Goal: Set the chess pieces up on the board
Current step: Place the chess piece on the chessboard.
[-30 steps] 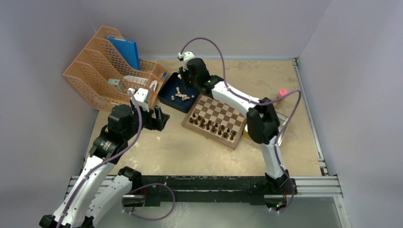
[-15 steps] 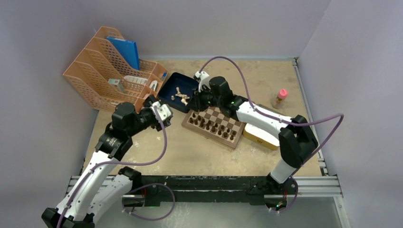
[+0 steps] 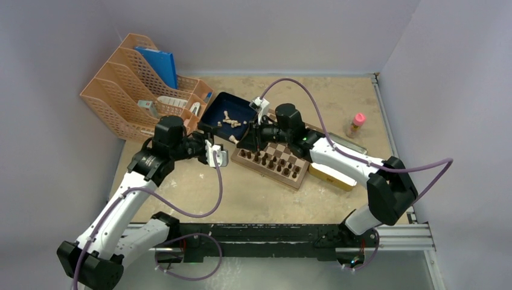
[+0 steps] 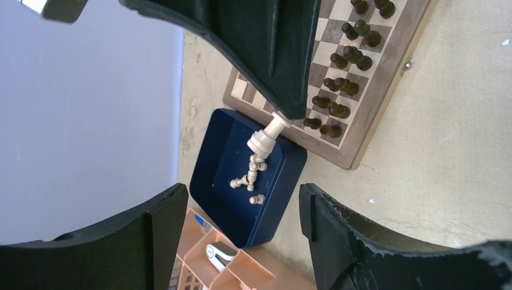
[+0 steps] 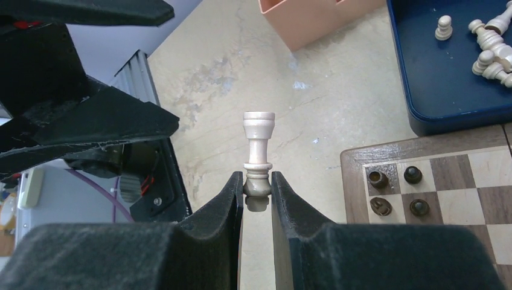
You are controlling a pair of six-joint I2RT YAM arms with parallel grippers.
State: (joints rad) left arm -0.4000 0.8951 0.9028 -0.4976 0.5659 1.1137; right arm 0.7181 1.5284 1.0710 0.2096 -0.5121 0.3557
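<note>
Overhead view faces down; both wrist views (close) share the board (image 4: 386,84) corner.

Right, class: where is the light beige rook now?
The rook is centre frame in the right wrist view, pinched by its head in the right end effector, over table beside the board corner and blue tray.
</note>
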